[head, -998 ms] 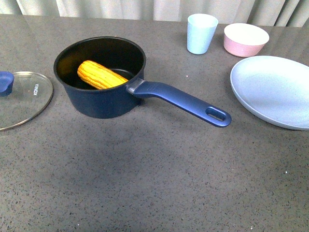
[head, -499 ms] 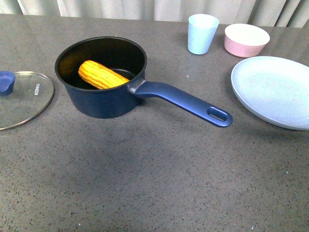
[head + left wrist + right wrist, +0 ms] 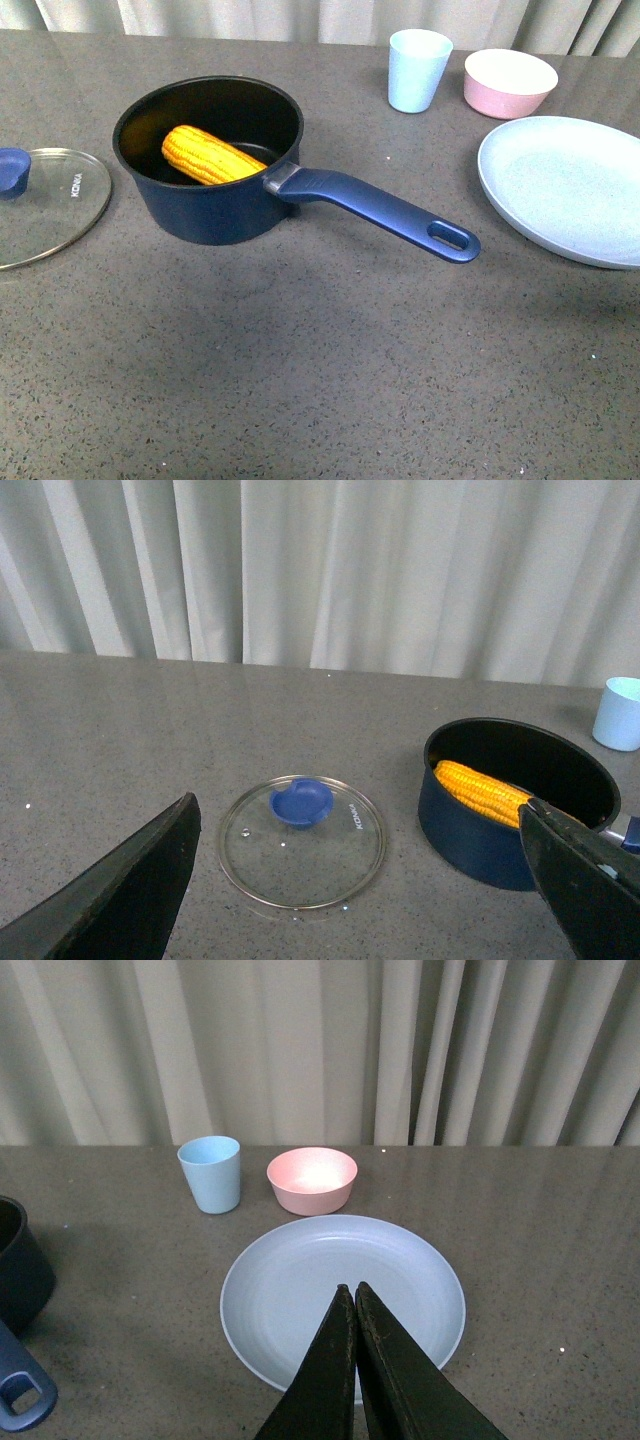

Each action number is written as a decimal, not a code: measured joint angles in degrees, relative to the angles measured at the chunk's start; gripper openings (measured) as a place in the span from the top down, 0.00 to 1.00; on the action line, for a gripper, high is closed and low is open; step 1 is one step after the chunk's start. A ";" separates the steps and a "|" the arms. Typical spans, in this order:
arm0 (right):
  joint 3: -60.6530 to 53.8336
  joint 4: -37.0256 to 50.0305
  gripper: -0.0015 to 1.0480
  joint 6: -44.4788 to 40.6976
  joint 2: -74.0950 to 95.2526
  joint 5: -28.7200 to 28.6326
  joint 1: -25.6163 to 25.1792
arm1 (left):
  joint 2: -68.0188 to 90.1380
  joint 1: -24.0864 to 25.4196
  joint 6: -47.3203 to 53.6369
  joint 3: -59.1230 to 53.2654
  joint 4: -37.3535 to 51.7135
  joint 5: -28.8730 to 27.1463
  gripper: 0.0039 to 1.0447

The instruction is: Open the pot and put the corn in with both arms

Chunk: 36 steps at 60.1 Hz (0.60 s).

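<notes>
We see the navy saucepan (image 3: pixel 208 160) standing uncovered on the grey speckled table (image 3: pixel 300 370), with the corn cob (image 3: pixel 210 155) lying tilted inside it, one end up against the wall. The saucepan's long blue handle (image 3: pixel 375 212) reaches out over the table, its oval hole at the far tip. The glass lid (image 3: pixel 302 839) with its blue knob (image 3: pixel 301 803) lies flat on the table beside the saucepan, apart from it. Our left gripper (image 3: pixel 365 885) holds its jaws spread wide and grips nothing; the lid sits ahead of it, between the two fingers as the left wrist camera sees them, and the saucepan with the corn lies just past one finger (image 3: pixel 585 885). Our right gripper (image 3: pixel 356 1305) has its jaws pressed together with nothing between them. It hangs above the pale blue plate (image 3: pixel 300 1290). Beyond the plate, further from this claw, stand a light blue cup (image 3: pixel 211 1173) and a pink bowl (image 3: pixel 312 1179), close to each other and not touching.
</notes>
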 joint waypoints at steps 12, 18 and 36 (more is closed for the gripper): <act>0.00 -5.49 0.98 0.00 -5.75 0.00 0.00 | -0.02 0.00 0.00 0.00 0.00 0.00 0.08; 0.00 -8.31 0.98 0.00 -8.61 0.00 0.00 | 0.00 0.00 0.02 0.00 0.00 0.00 0.08; 0.00 -14.23 0.98 0.00 -14.67 0.00 0.00 | 0.00 0.00 0.00 0.00 0.00 0.00 0.08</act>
